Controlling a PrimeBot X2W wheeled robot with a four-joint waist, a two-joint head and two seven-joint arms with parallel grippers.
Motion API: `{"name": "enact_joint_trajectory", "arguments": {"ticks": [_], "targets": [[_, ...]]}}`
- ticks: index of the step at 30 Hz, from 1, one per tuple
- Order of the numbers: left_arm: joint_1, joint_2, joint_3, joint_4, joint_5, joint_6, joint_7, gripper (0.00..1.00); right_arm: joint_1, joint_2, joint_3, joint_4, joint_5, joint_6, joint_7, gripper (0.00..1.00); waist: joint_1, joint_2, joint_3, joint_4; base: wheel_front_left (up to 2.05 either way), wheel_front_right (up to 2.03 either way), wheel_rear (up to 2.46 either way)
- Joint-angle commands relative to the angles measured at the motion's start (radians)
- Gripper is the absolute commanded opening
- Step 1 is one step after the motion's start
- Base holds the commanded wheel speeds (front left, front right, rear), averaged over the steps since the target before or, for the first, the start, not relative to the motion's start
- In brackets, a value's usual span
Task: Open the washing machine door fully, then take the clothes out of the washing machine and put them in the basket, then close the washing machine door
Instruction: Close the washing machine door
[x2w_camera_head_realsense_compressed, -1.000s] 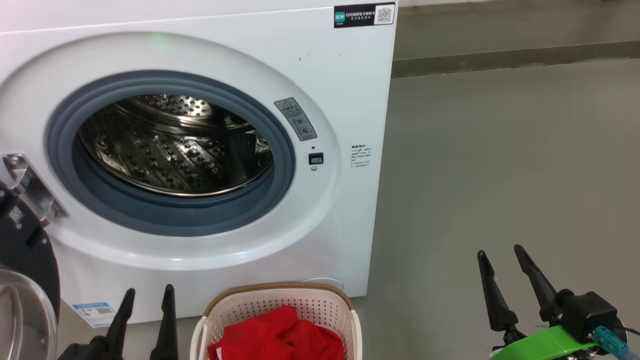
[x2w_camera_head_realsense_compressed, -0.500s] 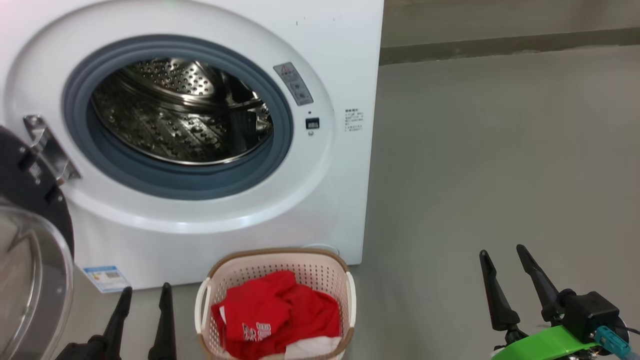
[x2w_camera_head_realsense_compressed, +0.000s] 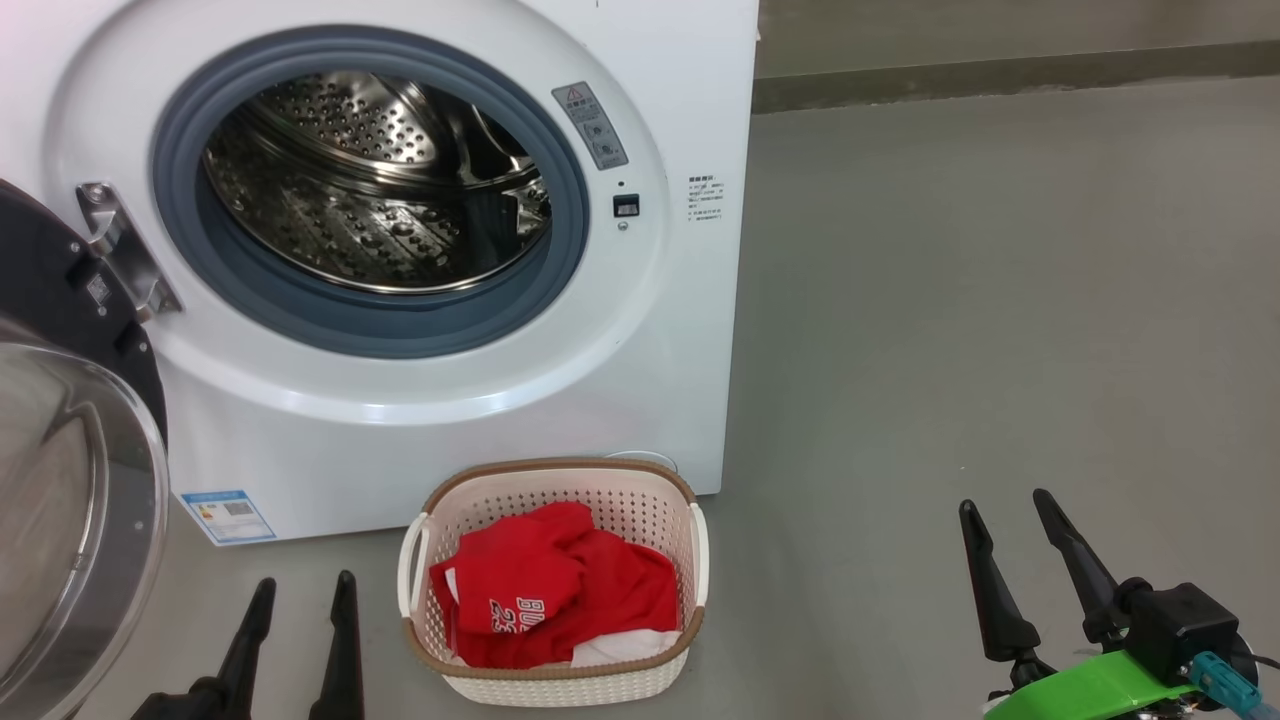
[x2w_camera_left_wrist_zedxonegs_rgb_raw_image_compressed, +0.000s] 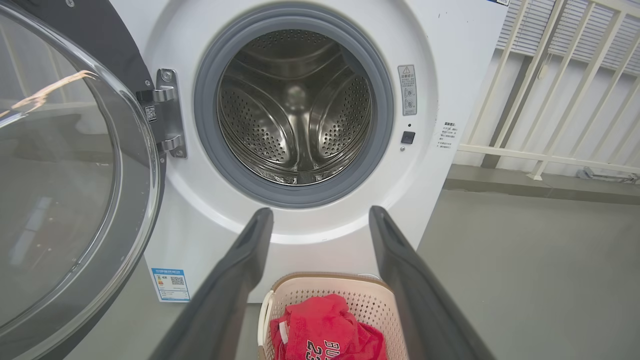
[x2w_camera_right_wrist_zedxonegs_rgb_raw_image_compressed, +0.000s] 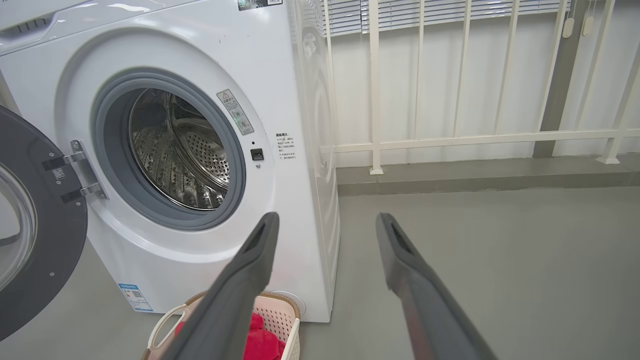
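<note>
I see left gripper (x2w_camera_head_realsense_compressed: 305, 580) and right gripper (x2w_camera_head_realsense_compressed: 1002, 500) fingers released, clothes (x2w_camera_head_realsense_compressed: 555, 595) in the basket (x2w_camera_head_realsense_compressed: 560, 467) at the washing machine's (x2w_camera_head_realsense_compressed: 680, 330) six o'clock.

Setting: bare laundry or utility area. White front-loading washing machine (x2w_camera_head_realsense_compressed: 690, 380) stands at frame left on a plain grey concrete floor (x2w_camera_head_realsense_compressed: 1000, 300). White railing (x2w_camera_right_wrist_zedxonegs_rgb_raw_image_compressed: 375, 100) and slatted blinds (x2w_camera_right_wrist_zedxonegs_rgb_raw_image_compressed: 440, 10) fill the upper right of the right wrist view.

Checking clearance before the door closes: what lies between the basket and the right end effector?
In the head view, just bare grey floor separates the basket from the right end effector.
</note>
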Motion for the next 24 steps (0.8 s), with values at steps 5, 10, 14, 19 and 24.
{"name": "enact_joint_trajectory", "arguments": {"ticks": [5,10,14,19,24], "targets": [[-0.011,0.011,0.023,-0.033,0.006,0.019,-0.012,1.00,-0.027,-0.008,0.027,-0.023,0.001,0.006,-0.006,1.00,0.0000,0.0000,-0.002,-0.002,0.00,0.00,0.00],[-0.011,0.010,0.012,-0.034,0.008,0.027,-0.012,1.00,-0.027,-0.008,0.027,-0.024,-0.001,0.006,-0.006,1.00,0.0000,0.0000,-0.001,0.006,0.00,0.00,0.00],[-0.014,0.010,0.007,-0.039,0.015,0.038,-0.012,1.00,-0.025,-0.008,0.031,-0.025,0.000,0.006,-0.006,1.00,0.0000,0.0000,0.002,0.030,0.00,0.00,0.00],[-0.013,0.011,0.006,-0.055,0.030,0.050,-0.012,1.00,-0.024,-0.008,0.041,-0.025,0.000,0.006,-0.006,1.00,0.0000,0.0000,0.005,0.071,0.00,0.00,0.00],[-0.013,0.011,0.010,-0.063,0.021,0.055,-0.012,1.00,-0.030,-0.008,0.054,-0.023,0.000,0.006,-0.006,1.00,0.0000,0.0000,0.005,0.120,0.00,0.00,0.00]]}}
